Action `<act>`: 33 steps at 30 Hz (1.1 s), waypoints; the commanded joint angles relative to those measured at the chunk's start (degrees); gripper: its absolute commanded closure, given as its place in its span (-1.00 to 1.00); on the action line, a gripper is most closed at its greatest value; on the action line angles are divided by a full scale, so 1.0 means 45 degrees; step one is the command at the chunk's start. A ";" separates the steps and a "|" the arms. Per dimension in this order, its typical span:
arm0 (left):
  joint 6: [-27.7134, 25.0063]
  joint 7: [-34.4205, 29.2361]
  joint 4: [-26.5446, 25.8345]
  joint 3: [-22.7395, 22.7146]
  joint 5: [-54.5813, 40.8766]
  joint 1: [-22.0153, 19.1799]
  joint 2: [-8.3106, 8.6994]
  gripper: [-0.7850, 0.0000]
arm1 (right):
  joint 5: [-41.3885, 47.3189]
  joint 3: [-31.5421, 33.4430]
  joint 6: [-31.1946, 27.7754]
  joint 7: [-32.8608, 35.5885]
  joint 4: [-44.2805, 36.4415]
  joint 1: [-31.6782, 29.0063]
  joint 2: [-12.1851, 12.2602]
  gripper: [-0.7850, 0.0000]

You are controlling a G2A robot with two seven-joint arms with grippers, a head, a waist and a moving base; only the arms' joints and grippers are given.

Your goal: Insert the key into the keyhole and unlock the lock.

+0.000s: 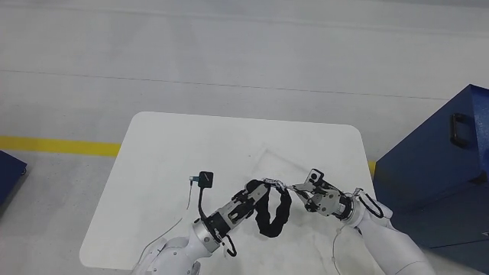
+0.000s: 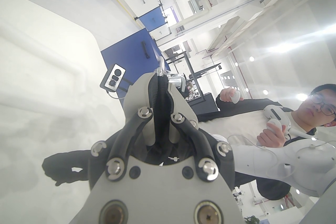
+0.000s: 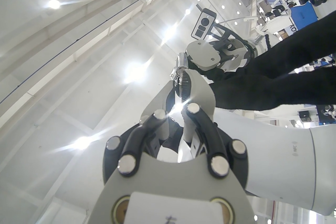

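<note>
White bench (image 1: 168, 168) below: my left claw (image 1: 266, 189) clamps the black looped lock with silver metal head (image 1: 273, 215) over its near part; my right claw (image 1: 300, 192) pinches the small silver key (image 3: 176, 74) right at that head.

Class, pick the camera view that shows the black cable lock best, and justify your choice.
The top view: the lock shows as a whole black loop at the left gripper. The right wrist view shows its silver head beside the key in the right gripper; the left wrist view, a black strip pinched between the fingers.
</note>
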 commanded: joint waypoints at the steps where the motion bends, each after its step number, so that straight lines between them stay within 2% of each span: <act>1: -0.0017 -0.0009 0.0001 0.0021 0.0039 -0.0009 0.0003 1.00 | -0.0047 0.0017 0.0024 0.0038 0.0023 0.0011 -0.0021 1.00; 10: -0.0154 -0.0106 -0.0092 0.0019 0.0514 0.0005 0.0051 1.00 | -0.0260 0.0070 0.0343 0.0242 0.0046 0.0029 -0.0094 1.00; 20: -0.0879 -0.0825 -0.0073 -0.0114 0.0889 -0.0078 0.0170 1.00 | 0.0629 0.0053 0.2229 0.0390 0.0015 -0.0023 -0.0124 1.00; 33: -0.1219 -0.1026 -0.0192 -0.0261 0.1966 -0.0093 0.0306 1.00 | 0.1363 -0.0668 0.2652 -0.0031 -0.0652 -0.0043 0.0496 1.00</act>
